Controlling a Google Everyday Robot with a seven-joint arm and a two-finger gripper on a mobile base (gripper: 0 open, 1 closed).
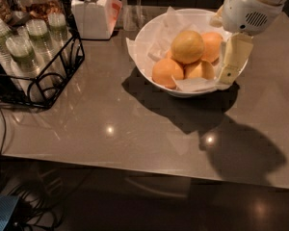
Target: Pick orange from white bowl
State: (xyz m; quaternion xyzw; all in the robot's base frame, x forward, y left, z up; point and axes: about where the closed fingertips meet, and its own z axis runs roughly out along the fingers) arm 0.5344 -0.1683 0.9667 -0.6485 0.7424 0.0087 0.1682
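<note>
Grey table (135, 129) holds the white bowl (149, 32), paper-lined, 4 fruits inside. Gripper (233, 61) hangs at the bowl's right rim, just beside the fruits; it's open. The orange (187, 46) sits on top of the pile, mid-bowl.

gripper (229, 73) over white bowl (141, 36) rim, perhaps touching, orange (187, 46) alongside

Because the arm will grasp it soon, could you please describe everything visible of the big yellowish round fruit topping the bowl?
The round, dull yellow-orange orange sits whole atop the pile in the wide, glossy white paper-lined bowl, resting on deeper orange fruits beneath. Its skin looks smooth. The cream gripper hangs at the bowl's right rim, not touching the orange.
</note>
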